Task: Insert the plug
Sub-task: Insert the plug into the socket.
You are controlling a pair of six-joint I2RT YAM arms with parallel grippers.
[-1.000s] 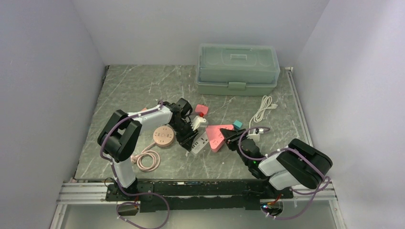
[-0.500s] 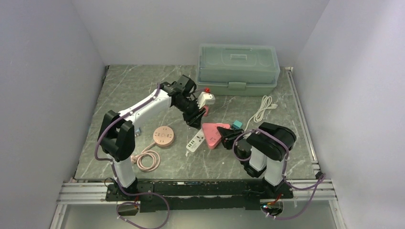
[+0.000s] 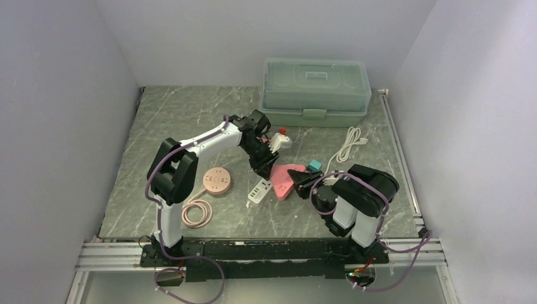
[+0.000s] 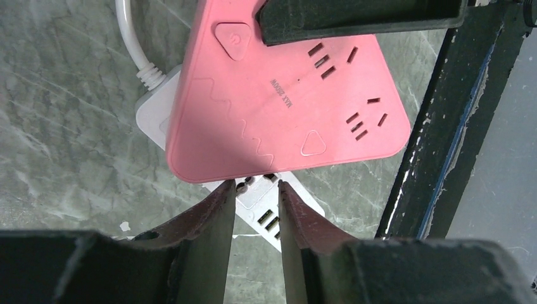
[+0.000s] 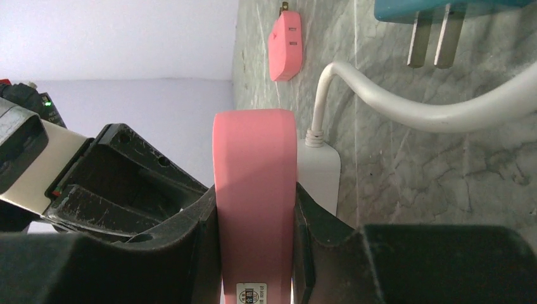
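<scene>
A pink triangular power strip lies tilted over a white power strip mid-table. My right gripper is shut on the pink strip's right edge; in the right wrist view its pads clamp both faces of the pink strip. My left gripper hovers at the strip's left corner. Its fingertips stand a little apart with nothing between them, above the white strip and beside the pink strip's edge. A teal plug lies just behind the strip, with its two prongs bare. A small pink plug lies farther back.
A pale green lidded box stands at the back. A coiled white cable lies to the right. A round pink socket and its looped cord sit on the left. The white strip's cord runs across the marble.
My left arm swung back toward the green box, then came to the pink strip's left corner. My right arm folded upright while keeping its grip on the pink strip.
</scene>
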